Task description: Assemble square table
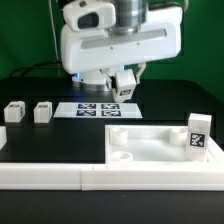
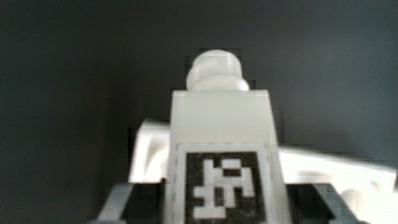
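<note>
Ext cam faces arm (image 1: 118,45); wrist cam hugs leg (image 2: 222,130).

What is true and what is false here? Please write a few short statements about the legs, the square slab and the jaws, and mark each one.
1. Two loose legs rest on the black table, at the exterior view's left. True.
2. The jaws are open and empty. False: the gripper is shut on the held leg, whose tag fills the wrist view.
3. A standing leg is upright on the square slab, at its end on the exterior view's right. True.
4. The marker board lies on top of the square slab. False: it lies flat on the table behind the slab, apart from it, below the gripper.
</note>
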Tool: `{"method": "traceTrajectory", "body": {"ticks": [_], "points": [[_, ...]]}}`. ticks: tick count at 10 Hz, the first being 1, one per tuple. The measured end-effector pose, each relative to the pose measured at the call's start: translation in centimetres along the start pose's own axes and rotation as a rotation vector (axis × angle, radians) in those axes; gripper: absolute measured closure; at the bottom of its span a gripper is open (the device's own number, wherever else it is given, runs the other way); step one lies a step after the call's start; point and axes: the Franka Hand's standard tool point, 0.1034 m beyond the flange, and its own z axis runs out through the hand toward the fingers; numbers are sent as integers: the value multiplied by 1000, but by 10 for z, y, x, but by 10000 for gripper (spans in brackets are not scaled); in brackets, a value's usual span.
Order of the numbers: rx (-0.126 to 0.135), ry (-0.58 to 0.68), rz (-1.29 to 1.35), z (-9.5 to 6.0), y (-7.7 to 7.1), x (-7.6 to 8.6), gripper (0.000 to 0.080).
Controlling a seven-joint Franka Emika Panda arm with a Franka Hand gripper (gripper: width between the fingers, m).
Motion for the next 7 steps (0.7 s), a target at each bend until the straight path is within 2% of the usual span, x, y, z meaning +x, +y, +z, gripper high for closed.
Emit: {"method": "traceTrajectory", "body": {"ticks": [1, 3, 5, 6, 7], "points": [[-53, 121, -30, -15, -1, 20, 509], [-75, 229, -19, -10, 5, 14, 509], [-117, 352, -19, -12, 15, 17, 509], [-143, 403, -22, -14, 22, 20, 509], [-160, 433, -31, -22, 27, 31, 509]]}}
